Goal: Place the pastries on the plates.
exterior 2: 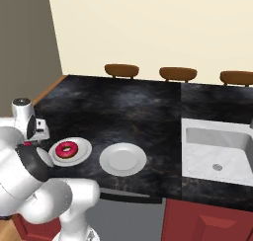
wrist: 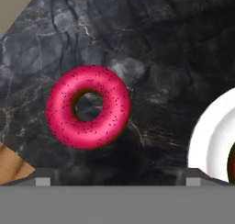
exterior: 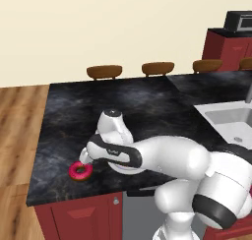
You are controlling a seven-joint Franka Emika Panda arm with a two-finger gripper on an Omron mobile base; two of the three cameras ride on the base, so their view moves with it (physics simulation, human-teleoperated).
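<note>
Pink icing marks the thing that matters: the loose donut (exterior: 79, 170) lies flat on the black marbled table (exterior: 138, 101), near its front left edge, a ring with a clean round hole and brown dough showing under the glaze. In the hand view it sits just ahead of the gripper (wrist: 114, 175) and a little to the left of the midline between the two dark tips. Being round, it has no long axis, so any approach angle should serve. The gripper stands wide open and holds nothing; the tips rise well apart, and the gap looks wider than the donut.

To the right, the near plate (exterior 2: 83, 155) already carries the other donut (exterior 2: 66, 149), resting on the white, smooth, shallow dish. Its rim shows at the right edge of the hand view, apart from the loose donut. Farther right sits the second plate (exterior 2: 123, 159), bare, just beside the first without touching.

My judgement: the coming move is a small shift left and forward, then down over the ring.
</note>
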